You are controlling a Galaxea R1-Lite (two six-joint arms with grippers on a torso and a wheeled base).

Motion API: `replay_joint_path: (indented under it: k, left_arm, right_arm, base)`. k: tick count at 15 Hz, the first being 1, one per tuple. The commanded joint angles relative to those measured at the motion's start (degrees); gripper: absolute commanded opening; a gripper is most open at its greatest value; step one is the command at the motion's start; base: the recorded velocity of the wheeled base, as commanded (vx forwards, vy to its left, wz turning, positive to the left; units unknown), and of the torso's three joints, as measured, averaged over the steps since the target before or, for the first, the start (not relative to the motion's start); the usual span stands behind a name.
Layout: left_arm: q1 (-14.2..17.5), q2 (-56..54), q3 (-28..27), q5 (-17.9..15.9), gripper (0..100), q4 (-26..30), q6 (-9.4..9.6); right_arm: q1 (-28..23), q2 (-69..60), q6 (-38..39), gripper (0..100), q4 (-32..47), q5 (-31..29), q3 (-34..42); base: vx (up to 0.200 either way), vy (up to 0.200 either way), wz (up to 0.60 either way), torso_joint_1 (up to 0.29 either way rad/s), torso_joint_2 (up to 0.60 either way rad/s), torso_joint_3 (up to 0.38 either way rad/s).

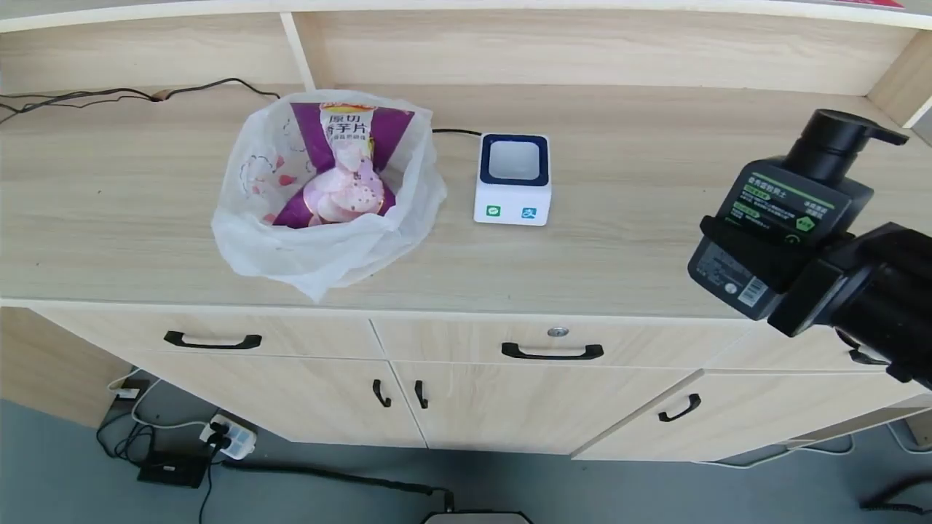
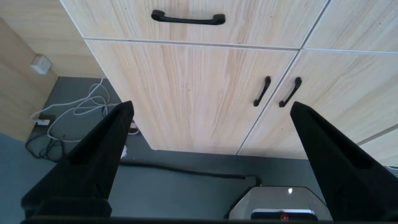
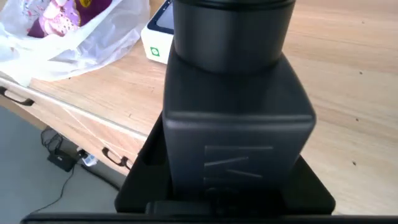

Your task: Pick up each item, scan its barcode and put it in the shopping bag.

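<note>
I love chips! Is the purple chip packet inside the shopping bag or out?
Inside. The purple chip packet stands within the white shopping bag, whose open plastic rim rises around it.

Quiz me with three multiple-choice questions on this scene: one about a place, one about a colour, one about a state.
1. Where is the barcode scanner?
A) on the counter, right of the shopping bag
B) inside the bag
C) under the bag

2. What colour is the crisp packet in the bag?
A) green
B) yellow
C) purple

3. What state is the right pincer in?
A) open and empty
B) shut on the black pump bottle
C) resting flat on the counter

Answers:
1 A: it stands on the counter beside the bag.
2 C: purple shows in the bag's open mouth.
3 B: it clamps the bottle's body.
</note>
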Motion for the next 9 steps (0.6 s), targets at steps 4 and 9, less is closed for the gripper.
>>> replay_joint_path:
  k: [4, 9]
  left_arm:
    - [0.0, 0.0, 0.0, 0.0, 100, -0.1, 0.10]
    - [0.0, 0.0, 0.0, 0.0, 100, -0.1, -0.16]
  right_arm:
    - [-5.0, -3.4, 1.6, 0, 0.2, 0.0, 3.0]
    - [-8.5, -3.9, 3.9, 0, 0.1, 0.2, 3.0]
  base:
    - [0.000, 0.150, 0.00, -0.002, 0.00, 0.001]
    - [0.000, 0.200, 0.00, 0.009, 0.01, -0.001]
